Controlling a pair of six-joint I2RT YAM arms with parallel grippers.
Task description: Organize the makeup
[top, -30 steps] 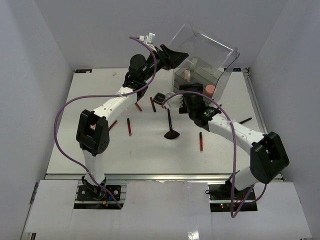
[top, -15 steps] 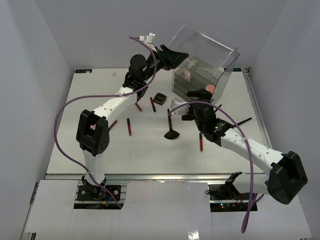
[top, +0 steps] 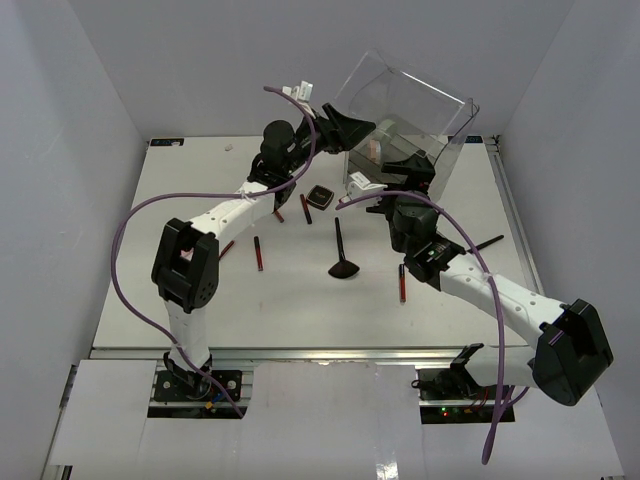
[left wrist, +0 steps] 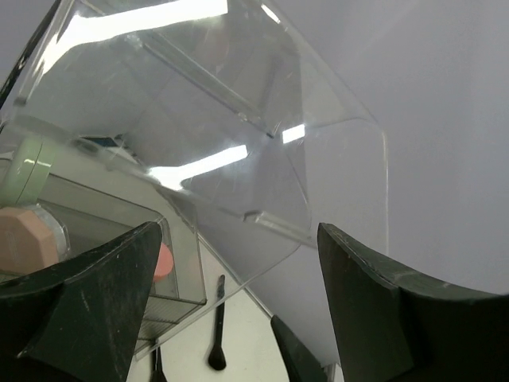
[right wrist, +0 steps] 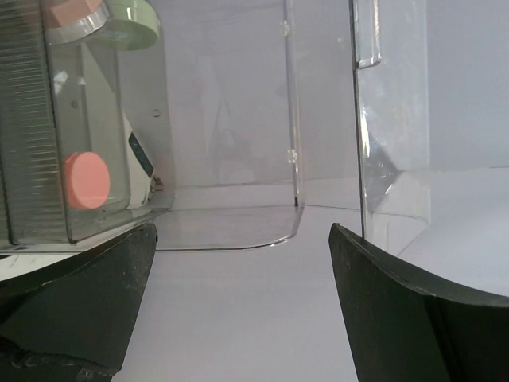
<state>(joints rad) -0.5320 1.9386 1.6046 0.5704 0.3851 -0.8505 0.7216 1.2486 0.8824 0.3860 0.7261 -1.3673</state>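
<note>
Toward the left edge of the desk several dark-red pencil sticks [top: 259,252] lie loose, exactly where they lay a second ago. Above them the left gripper [top: 352,125] has sunk slightly under the raised lid [top: 400,95]; its jaws are spread wide and clamp nothing, and whether they touch the lid I cannot tell. Near the middle sit the square black compact [top: 320,195] and the fan brush [top: 343,258], with one more pencil [top: 402,283] just right of it, none of them moved. The right gripper [right wrist: 242,229] has risen further to the front of the clear box [top: 455,130], its jaws wide apart and empty. I judge that the box stands ready but no further piece has gone in.

The box stands by the far edge, right of centre. On top of its drawers rest the pink puff [right wrist: 73,14] and a pale green round pot [right wrist: 127,20]; a coral disc [right wrist: 86,179] sits inside a ribbed drawer. A thin brush [top: 490,241] lies near the right edge.
</note>
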